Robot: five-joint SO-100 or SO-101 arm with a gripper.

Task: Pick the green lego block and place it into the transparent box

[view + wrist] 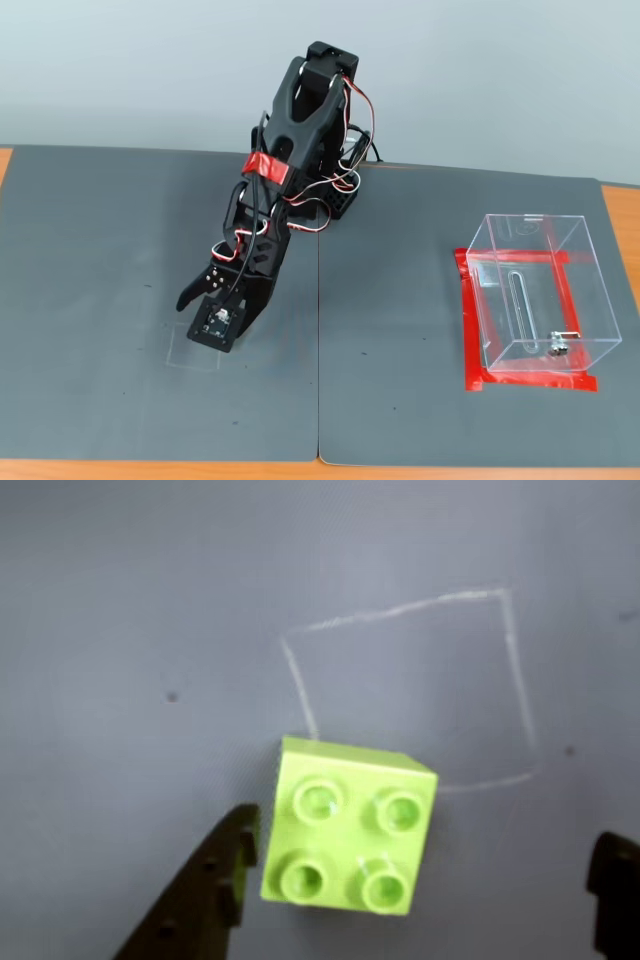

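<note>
Lime-green lego block (350, 830); red-taped clear box (540, 300); grey mat (400, 400).

Bare mat (400, 330) lies open toward the transparent box (540, 300); nothing between.

The wrist view looks almost straight down from close above the grey mat (150, 600), so near that the green lego block (348, 828) fills much of the lower centre of the frame and the gripper (420, 880) enters only at the bottom corners. The fixed view stands in front of the table, raised and tilted down, far enough back to take in the whole arm (290, 170) at centre and the transparent box (540, 300) at right. Both views share the chalk-outlined square (410, 680) on the mat, seen faintly in the fixed view's lower left (195, 355) beneath the gripper (205, 315).
</note>
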